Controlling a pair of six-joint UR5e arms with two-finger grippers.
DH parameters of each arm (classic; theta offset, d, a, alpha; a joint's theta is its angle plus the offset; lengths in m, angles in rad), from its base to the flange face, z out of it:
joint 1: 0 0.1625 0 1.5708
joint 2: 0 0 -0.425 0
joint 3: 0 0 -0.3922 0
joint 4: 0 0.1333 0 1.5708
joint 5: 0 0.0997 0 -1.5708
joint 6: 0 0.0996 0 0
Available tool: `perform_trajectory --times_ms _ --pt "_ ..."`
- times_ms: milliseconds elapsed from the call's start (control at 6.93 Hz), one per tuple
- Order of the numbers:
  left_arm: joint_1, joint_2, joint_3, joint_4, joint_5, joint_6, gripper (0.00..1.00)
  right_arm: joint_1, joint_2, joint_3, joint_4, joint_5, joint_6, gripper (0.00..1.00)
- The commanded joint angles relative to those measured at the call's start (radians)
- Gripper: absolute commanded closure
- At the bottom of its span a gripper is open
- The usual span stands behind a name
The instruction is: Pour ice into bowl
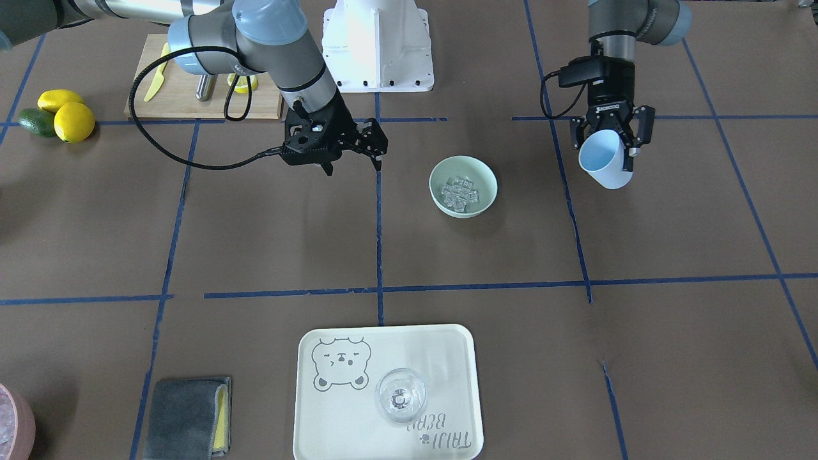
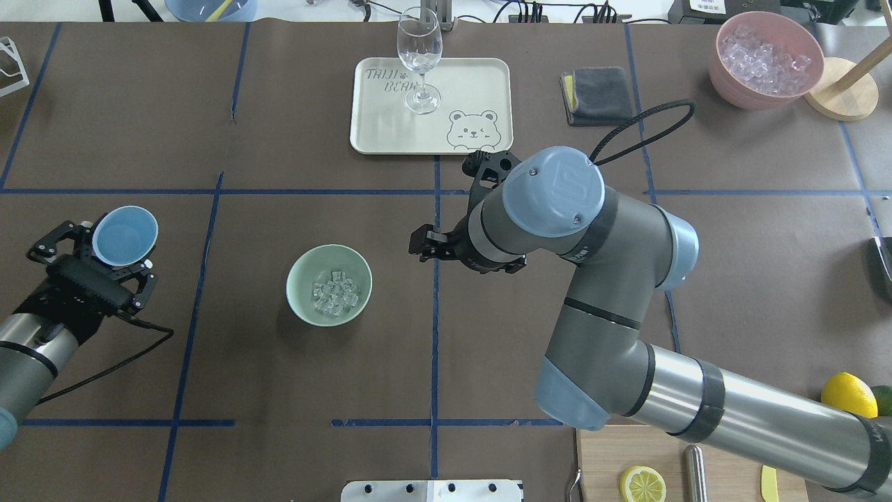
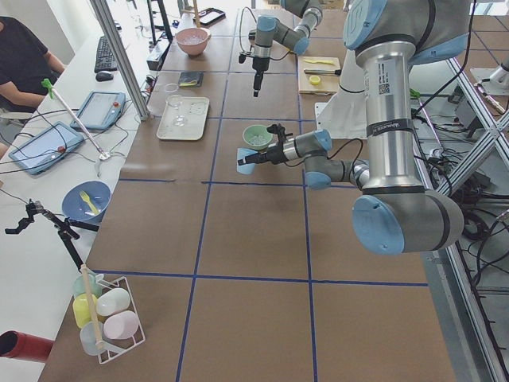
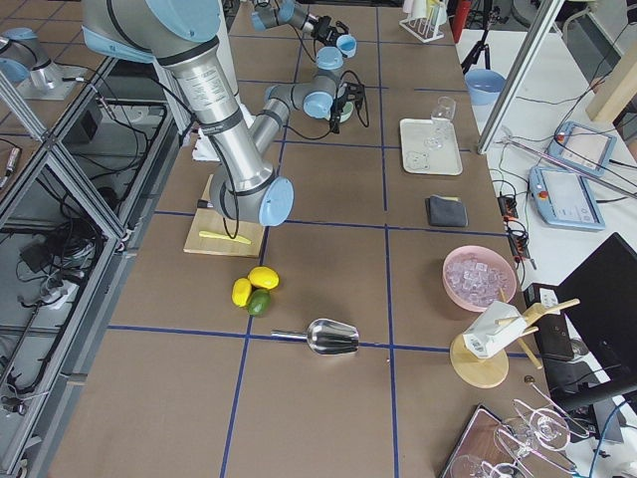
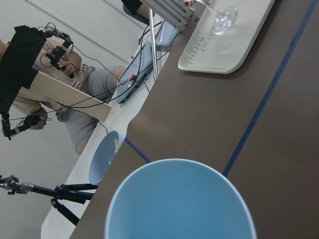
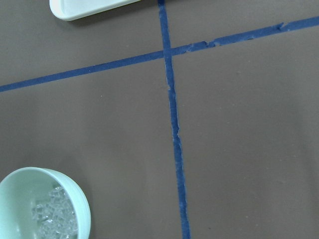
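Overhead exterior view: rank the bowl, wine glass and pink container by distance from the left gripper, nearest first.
From the left gripper:
1. bowl, to its right, mid-table.
2. wine glass, on the tray at the far edge.
3. pink container, far right corner.

robotics lab. left arm (image 2: pixel 28 348) and right arm (image 2: pixel 732 418) mounted at a table (image 2: pixel 766 279) papered brown and gridded with blue tape (image 2: pixel 435 348). aluminium extrusion posts (image 3: pixel 121 60), loose cables (image 4: pixel 55 249) under the frame. tablets (image 3: pixel 101 109), keyboard (image 3: pixel 104 54) and a small tripod rig (image 3: pixel 48 219) on the side bench (image 3: pixel 32 187), where a person (image 3: pixel 20 56) sits.
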Motion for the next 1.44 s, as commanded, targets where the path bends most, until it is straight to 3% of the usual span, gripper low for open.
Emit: perform_trajectory --times_ms 0,289,433,722,866,1011,1155,1299 --pt "-0.028 0.058 0.101 -0.128 -0.019 -0.277 1.0 -0.054 0.106 -0.141 0.0 -0.074 0.035 0.0" --pt "-0.031 0.101 0.12 -0.133 -0.07 -0.514 1.0 -0.059 0.23 -0.289 0.002 -0.093 0.064 0.0" --pt "-0.068 0.127 0.126 -0.128 -0.147 -0.519 1.0 -0.059 0.281 -0.372 0.031 -0.098 0.067 0.0" --pt "-0.158 0.139 0.119 -0.125 -0.198 -0.519 1.0 -0.098 0.292 -0.425 0.053 -0.1 0.067 0.0" --pt "-0.219 0.135 0.096 -0.128 -0.259 -0.519 1.0 -0.111 0.292 -0.433 0.051 -0.1 0.078 0.17" --pt "-0.224 0.135 0.098 -0.127 -0.259 -0.519 1.0 -0.116 0.292 -0.433 0.051 -0.098 0.108 0.47" --pt "-0.225 0.132 0.1 -0.127 -0.259 -0.519 1.0 -0.117 0.292 -0.431 0.051 -0.095 0.11 0.9" --pt "-0.226 0.13 0.106 -0.125 -0.259 -0.519 1.0 -0.116 0.292 -0.426 0.051 -0.095 0.112 1.0"
